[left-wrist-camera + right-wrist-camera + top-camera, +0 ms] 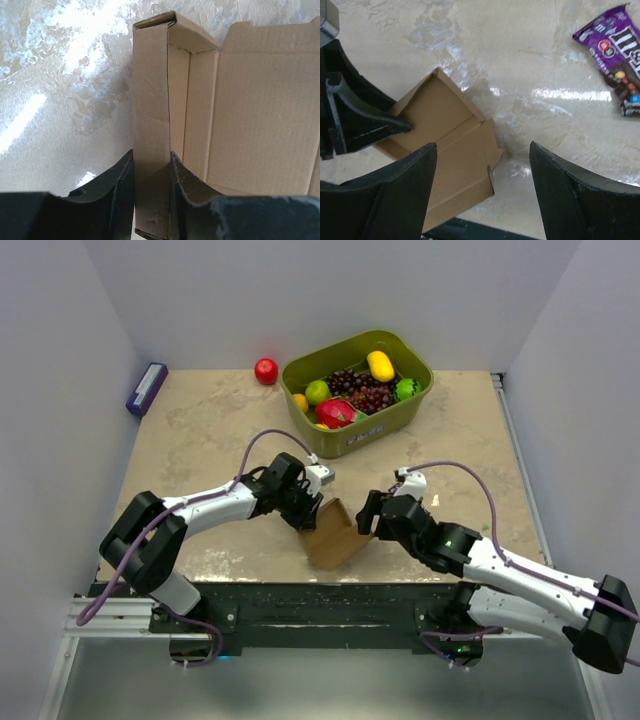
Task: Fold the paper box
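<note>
Left claw (151,161) pinches paper box (250,110) wall; its right edge cropped

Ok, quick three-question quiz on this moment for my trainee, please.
1. Which gripper clamps a wall of the paper box?
2. True or false: the right gripper stands open, holding nothing.
3. The red apple lies: A in the green bin; B on the table outside the bin; C on the box.
Key: 1 the left gripper; 2 true; 3 B.
</note>
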You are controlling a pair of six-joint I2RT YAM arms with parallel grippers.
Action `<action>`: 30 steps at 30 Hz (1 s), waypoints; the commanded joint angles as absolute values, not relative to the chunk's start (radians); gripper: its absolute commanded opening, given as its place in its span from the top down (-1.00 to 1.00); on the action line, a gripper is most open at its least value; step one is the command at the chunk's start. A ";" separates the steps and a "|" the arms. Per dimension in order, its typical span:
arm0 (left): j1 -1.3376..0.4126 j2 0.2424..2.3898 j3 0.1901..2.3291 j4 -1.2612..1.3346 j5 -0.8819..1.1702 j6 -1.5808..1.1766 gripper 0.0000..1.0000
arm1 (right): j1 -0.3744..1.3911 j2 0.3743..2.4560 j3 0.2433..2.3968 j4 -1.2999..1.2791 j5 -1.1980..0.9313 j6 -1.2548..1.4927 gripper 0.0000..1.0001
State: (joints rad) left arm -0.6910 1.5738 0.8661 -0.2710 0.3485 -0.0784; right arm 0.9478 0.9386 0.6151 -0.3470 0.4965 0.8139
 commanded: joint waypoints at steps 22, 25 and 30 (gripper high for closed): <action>-0.680 1.565 0.890 -0.278 0.348 -0.086 0.40 | 0.946 0.954 0.551 -0.275 0.244 1.045 -0.41; -0.680 1.551 0.884 -0.268 0.371 -0.083 0.35 | 0.945 0.997 0.561 -0.233 0.229 1.037 -0.31; -0.680 1.536 0.879 -0.255 0.428 -0.077 0.29 | 0.946 1.031 0.568 -0.199 0.232 1.011 0.05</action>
State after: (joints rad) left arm -0.6872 1.5745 0.8661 -0.2852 0.3592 -0.0898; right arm 0.9478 1.0187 0.5564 -0.2760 0.2348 1.0252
